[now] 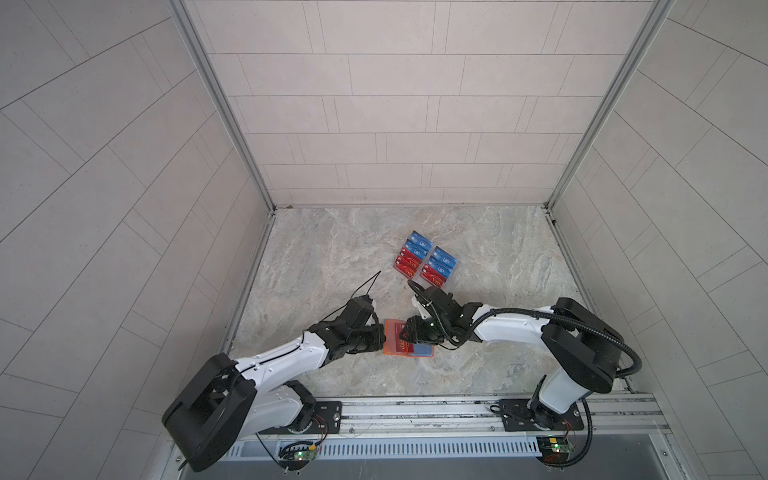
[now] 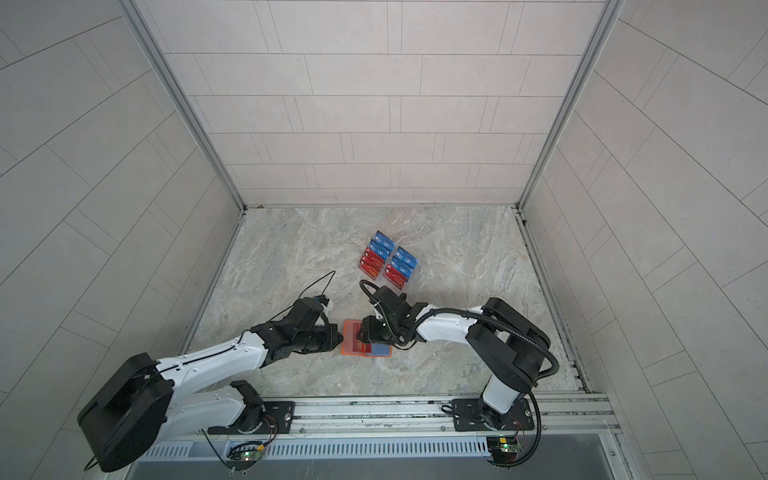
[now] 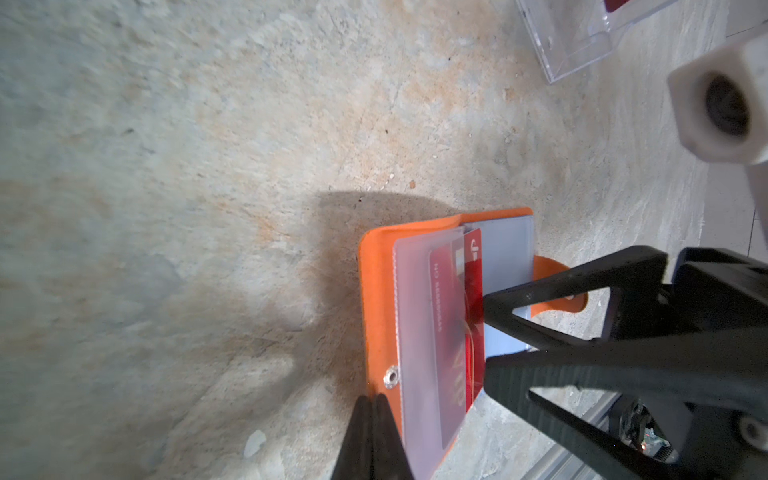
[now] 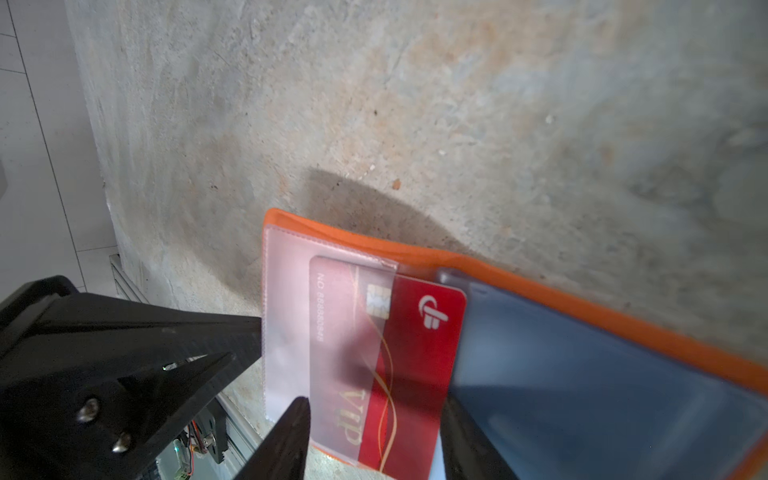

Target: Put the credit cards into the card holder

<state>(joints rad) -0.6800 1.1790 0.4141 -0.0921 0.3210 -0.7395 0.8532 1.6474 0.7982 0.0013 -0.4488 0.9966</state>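
Observation:
The orange card holder (image 1: 390, 329) (image 2: 347, 332) lies open on the marble table. A red credit card (image 4: 419, 374) (image 3: 473, 299) sits about half inside its clear left sleeve (image 4: 286, 316). The opposite side shows only a plain blue panel. My left gripper (image 3: 370, 401) (image 1: 382, 337) is shut, its tips pinching the holder's orange edge beside the snap (image 3: 390, 377). My right gripper (image 4: 376, 415) (image 1: 405, 331) is open over the red card, one finger on each side of its uncovered end. Whether they touch it is unclear. More red and blue credit cards (image 1: 424, 262) (image 2: 388, 259) stand behind.
Those spare cards sit in a clear acrylic tiered stand (image 3: 573, 45) a short way behind the right gripper. Tiled walls close the table on the left, right and back. An aluminium rail (image 1: 415, 409) carrying both arm bases runs along the front.

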